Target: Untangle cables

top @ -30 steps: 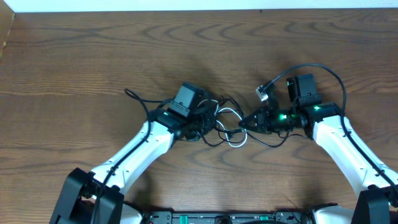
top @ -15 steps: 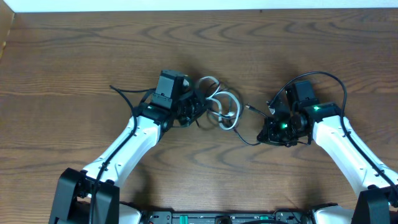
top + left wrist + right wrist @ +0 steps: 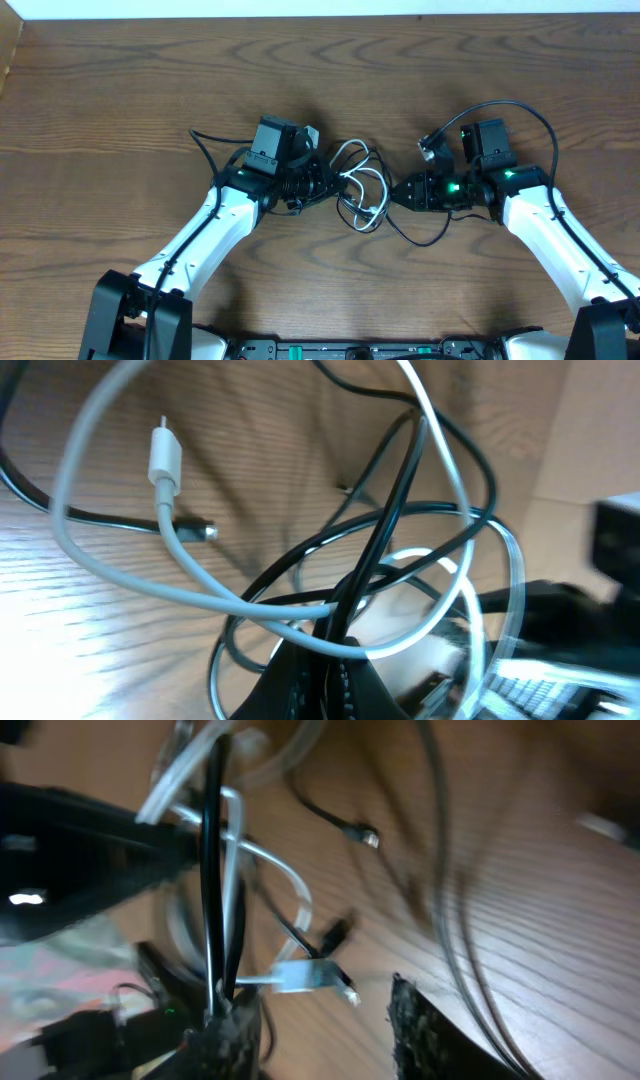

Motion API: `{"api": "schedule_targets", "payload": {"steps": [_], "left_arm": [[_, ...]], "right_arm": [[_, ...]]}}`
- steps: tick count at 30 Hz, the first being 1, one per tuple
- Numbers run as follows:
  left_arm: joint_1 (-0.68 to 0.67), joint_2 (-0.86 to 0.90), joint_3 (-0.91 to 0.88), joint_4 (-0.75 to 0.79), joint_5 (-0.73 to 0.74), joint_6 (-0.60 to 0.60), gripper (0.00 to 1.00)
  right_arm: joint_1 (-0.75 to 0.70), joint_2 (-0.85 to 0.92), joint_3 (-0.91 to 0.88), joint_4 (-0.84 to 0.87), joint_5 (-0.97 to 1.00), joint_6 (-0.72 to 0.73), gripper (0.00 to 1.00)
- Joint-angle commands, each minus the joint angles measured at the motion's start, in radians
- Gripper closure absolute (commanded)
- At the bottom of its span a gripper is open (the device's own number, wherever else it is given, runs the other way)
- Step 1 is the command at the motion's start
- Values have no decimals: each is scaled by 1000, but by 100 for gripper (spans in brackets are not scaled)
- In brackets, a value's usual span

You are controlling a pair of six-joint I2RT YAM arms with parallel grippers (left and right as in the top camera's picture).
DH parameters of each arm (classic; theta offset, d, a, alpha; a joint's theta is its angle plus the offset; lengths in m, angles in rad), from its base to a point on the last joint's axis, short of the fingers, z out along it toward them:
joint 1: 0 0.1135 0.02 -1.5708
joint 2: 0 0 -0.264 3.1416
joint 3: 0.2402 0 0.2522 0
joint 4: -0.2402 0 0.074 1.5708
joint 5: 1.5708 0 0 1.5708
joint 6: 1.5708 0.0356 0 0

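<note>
Where the two arms start at the near edge of the table (image 3: 120, 90), they slant inward and away, the left arm (image 3: 215, 235) and the right arm (image 3: 560, 240) both stretched low over the wood, wrists turned to face each other. Between them lies the tangle. The left tool (image 3: 323, 186) points right at the left side of the knot. Seen from its own camera, its fingers (image 3: 300, 685) are pressed together on the black cable (image 3: 428, 238), whose strands run straight down into the tips. The white cable (image 3: 352, 150) crosses at those tips too, and I cannot tell whether it is caught as well. The right tool (image 3: 398, 195) points left, just beside the right side of the knot. Its fingers (image 3: 425, 1025) stand apart with wood showing between them, clamped on nothing, though a black strand and a white one run down against one finger. The white cable makes several loops in the middle, threaded through the black ones, and a slack black bend droops toward the near side under the right tool. A white plug (image 3: 165, 455) sits off to one side of the knot, a small black plug (image 3: 201, 531) just beside it. Further off, a thick black lead (image 3: 535, 120) arches over the right wrist.
</note>
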Motion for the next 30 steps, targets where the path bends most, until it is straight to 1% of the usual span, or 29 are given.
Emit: {"api": "schedule_targets", "payload": {"steps": [1, 5, 8, 10, 12, 15, 17, 21, 28, 30], "left_arm": [[-2, -21, 0, 0, -24, 72, 93], [-2, -26, 0, 27, 16, 72, 93], [-1, -37, 0, 40, 6, 72, 93], [0, -37, 0, 39, -31, 72, 93], [0, -37, 0, 33, -92, 72, 93], [0, -37, 0, 7, -183, 70, 93], [-1, -37, 0, -11, -216, 68, 93], [-11, -37, 0, -21, -204, 67, 92], [-56, -39, 1, 1, -127, 48, 93], [-72, -41, 0, 15, -115, 45, 93]], "right_arm": [[0, -1, 1, 6, -110, -4, 58], [0, -1, 1, -10, -110, -4, 56], [0, -1, 1, -43, -110, -5, 57], [0, -1, 1, -83, -98, -5, 59], [0, -1, 1, -156, -1, 2, 62], [-1, -1, 1, -221, 130, 34, 61], [-1, -1, 1, -221, 123, 32, 59], [0, -1, 1, -185, 71, 32, 58], [0, -1, 1, -134, 66, 38, 49], [0, -1, 1, -133, 66, 41, 48]]}}
